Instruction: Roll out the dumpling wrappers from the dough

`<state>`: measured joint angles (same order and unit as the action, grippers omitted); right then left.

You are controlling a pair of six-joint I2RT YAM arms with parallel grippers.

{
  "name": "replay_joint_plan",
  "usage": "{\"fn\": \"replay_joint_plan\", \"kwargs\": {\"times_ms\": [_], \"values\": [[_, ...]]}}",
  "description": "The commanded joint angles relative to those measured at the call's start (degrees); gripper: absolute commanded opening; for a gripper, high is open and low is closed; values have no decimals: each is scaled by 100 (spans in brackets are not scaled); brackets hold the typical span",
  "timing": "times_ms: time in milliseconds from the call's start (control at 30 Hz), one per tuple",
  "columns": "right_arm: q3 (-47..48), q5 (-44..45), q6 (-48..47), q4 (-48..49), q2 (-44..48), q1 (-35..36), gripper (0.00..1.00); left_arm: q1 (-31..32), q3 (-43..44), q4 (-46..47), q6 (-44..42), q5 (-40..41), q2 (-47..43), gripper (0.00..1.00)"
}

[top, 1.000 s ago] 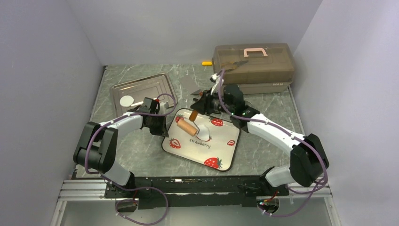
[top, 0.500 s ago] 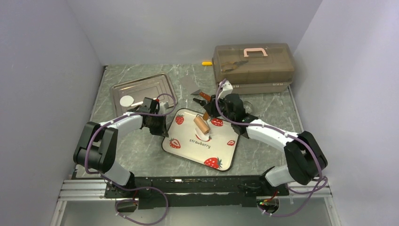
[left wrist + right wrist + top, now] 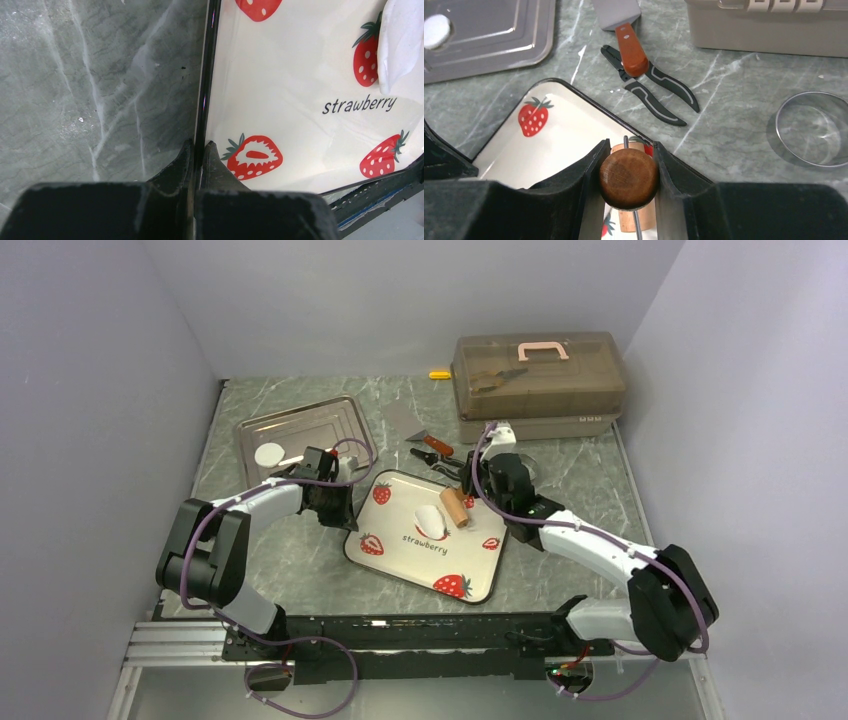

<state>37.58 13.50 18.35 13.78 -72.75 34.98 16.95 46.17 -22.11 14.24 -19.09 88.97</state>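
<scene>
- A brown lidded box [image 3: 540,375] is seen at the far right of the table [image 3: 290,570].
- The strawberry plate [image 3: 405,565] is set at mid-table, and a metal tray [image 3: 310,430] is placed beyond it to the left.
- The plate's left rim is pinched between the closed jaws of the left gripper [image 3: 198,148].
- The wooden roller [image 3: 455,507] is clamped by its handle in the right gripper [image 3: 629,150], over the plate's far edge.
- The dough [image 3: 429,521], a flattened white patch, is found on the plate just left of the roller.
- One round dumpling wrapper [image 3: 269,454] is laid in the tray.
</scene>
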Motion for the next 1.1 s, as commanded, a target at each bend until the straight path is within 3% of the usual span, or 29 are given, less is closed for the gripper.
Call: {"fn": "replay_joint_plan", "kwargs": {"times_ms": [0,167,300,500,767,1067], "values": [[282,196,-547,-1431,203,-37,0,-95,-21,1,-126,450,-40,0],[1257,-447,-584,-1746,464,259,0,-95,-29,9,-123,462,-64,0],[1530,-578,-496,-1459,295,810,0,-95,-30,3,-115,467,-46,0],[1160,-535,-184,-877,-252,870,0,-95,-55,26,-121,475,-114,0],[574,185,-162,-1300,-465,590,0,-95,-41,21,-124,476,-96,0],[-315,783,-12,-1816,449,557,0,-107,-13,-7,-118,450,-7,0]]}}
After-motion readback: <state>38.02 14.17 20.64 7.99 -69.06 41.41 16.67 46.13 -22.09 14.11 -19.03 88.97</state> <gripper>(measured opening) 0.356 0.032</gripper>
